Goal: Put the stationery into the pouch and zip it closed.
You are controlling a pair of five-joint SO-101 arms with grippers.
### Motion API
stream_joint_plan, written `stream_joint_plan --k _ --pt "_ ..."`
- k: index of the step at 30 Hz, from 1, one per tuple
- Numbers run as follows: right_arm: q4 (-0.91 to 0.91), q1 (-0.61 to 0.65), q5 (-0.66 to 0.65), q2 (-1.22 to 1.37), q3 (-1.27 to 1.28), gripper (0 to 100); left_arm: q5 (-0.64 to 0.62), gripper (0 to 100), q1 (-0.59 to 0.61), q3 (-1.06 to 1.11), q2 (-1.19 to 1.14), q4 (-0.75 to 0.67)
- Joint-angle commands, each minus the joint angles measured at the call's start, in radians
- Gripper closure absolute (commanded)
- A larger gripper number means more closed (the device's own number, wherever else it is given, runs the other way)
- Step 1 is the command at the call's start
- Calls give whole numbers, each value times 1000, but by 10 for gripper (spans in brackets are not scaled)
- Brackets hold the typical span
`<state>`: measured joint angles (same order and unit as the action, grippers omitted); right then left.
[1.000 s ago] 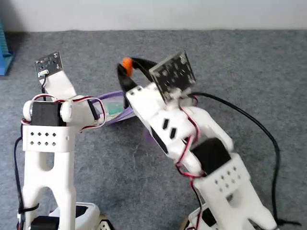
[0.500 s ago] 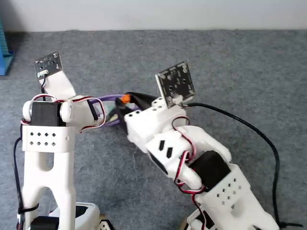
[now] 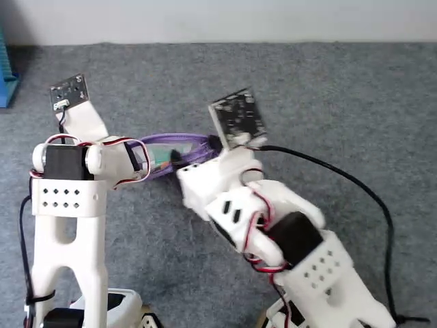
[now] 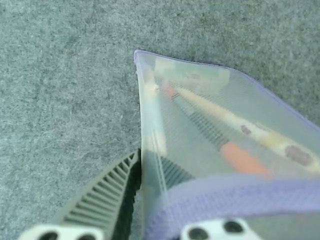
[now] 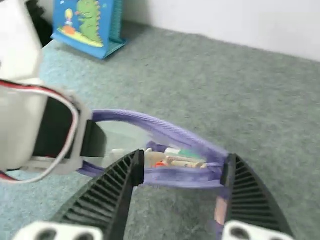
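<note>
A translucent pouch (image 3: 179,142) with a purple zip rim is held up above the grey mat between the arms. My left gripper (image 3: 150,161) is shut on one end of it; in the left wrist view the pouch wall (image 4: 210,130) runs between the ribbed finger (image 4: 107,192) and the other jaw. Inside lie a pale pen (image 4: 227,120) and an orange piece (image 4: 241,158). My right gripper (image 5: 182,159) stands open, its two black fingers straddling the purple rim (image 5: 165,129), with stationery (image 5: 172,161) showing between them. In the high view it sits at the pouch's mouth (image 3: 194,153).
A blue box with a dinosaur picture (image 5: 92,25) stands at the far left by the wall, its edge (image 3: 5,75) showing in the high view. A black cable (image 3: 341,179) trails from the right arm. Grey mat stretches free to the right and back.
The right gripper has come down from above onto the pouch's mouth. The orange thing at its tip a second ago has gone from sight there. The left arm has kept still.
</note>
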<state>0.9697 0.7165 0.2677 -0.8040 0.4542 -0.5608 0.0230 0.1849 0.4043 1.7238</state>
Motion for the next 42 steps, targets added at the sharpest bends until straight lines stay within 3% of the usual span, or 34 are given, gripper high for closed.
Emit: stream_joint_plan --k 1,7,11,16,23,28,42 --pt "61 -65 -37 -82 -52 763 -12 987 9 31 -28 14" --pt "285 -194 -94 -137 -84 809 -12 987 9 31 -28 14" --pt "366 -209 -186 -140 35 808 -12 987 9 31 -28 14" --pt "222 -199 -239 -133 198 808 -12 987 9 33 -28 14" --pt "-51 -73 -245 -131 373 811 -12 987 3 35 -28 14" --pt "-191 -93 -310 -131 470 811 -12 987 5 35 -28 14" --pt "-360 -173 -311 64 443 812 -12 987 3 35 -28 14"
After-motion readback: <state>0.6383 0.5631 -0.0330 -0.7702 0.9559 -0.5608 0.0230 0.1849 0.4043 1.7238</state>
